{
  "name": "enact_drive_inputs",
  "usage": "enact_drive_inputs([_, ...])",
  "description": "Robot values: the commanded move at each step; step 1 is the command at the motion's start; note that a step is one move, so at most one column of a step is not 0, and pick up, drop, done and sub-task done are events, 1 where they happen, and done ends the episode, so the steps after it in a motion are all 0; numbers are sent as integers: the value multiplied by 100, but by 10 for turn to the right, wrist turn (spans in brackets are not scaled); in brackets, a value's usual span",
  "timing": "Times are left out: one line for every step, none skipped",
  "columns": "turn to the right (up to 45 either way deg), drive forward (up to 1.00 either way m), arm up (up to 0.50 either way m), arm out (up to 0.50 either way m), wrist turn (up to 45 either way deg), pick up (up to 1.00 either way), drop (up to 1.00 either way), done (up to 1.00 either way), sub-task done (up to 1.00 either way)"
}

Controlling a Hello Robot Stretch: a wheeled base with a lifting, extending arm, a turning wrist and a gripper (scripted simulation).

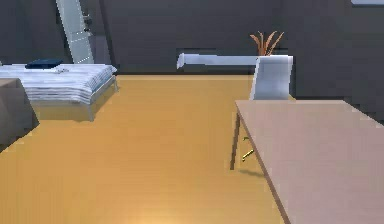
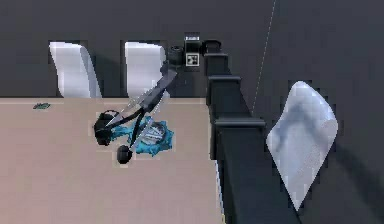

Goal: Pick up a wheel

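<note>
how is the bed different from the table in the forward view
The bed is low, with striped pale bedding; the table has a plain brownish top on thin legs. The bed lies at the forward view's left, farther off; the table at its right, nearer. Both stand on the orange floor.

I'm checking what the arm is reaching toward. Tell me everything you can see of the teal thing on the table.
The teal thing looks like a crumpled, faceted lump, bright teal with paler patches; its material is unclear. It lies on the tan table near the edge beside the arm. Two dark roundish blobs sit at its left side. The tool reaches to it; whether they touch cannot be told.
</note>
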Motion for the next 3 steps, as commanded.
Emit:
enact_drive_inputs([0, 0, 0, 0, 450, 0, 0, 0, 0])
enact_drive_inputs([0, 0, 0, 0, 450, 0, 0, 0, 0])
enact_drive_inputs([0, 0, 0, 0, 30, 0, 0, 0, 0])
